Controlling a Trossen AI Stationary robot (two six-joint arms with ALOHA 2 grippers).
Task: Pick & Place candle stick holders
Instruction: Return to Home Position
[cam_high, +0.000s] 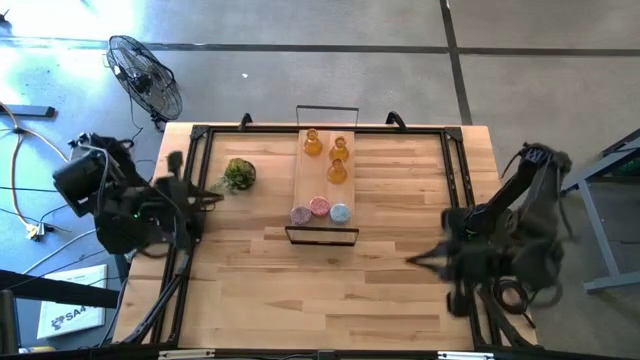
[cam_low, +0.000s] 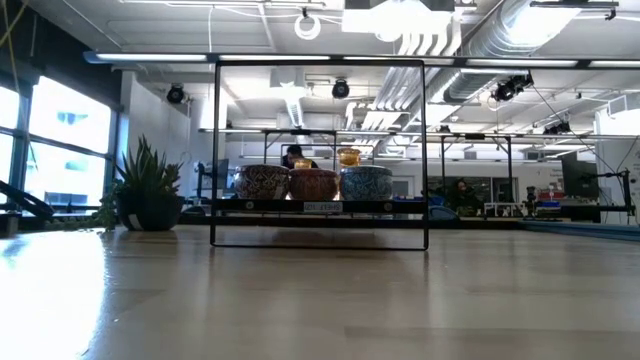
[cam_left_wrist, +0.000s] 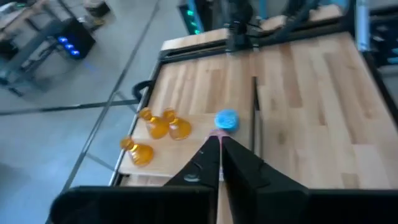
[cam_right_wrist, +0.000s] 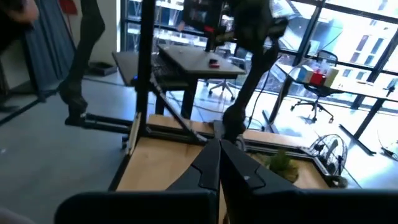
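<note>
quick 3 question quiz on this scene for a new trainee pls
1. True or false: all six candle stick holders stand on the shelf.
2. The left hand and right hand hold: A one holder each, B one holder together, C nothing.
3. Fill in: the potted plant stands on the table, on the ___ arm's side of the shelf.
Key: 1 true; 2 C; 3 left.
</note>
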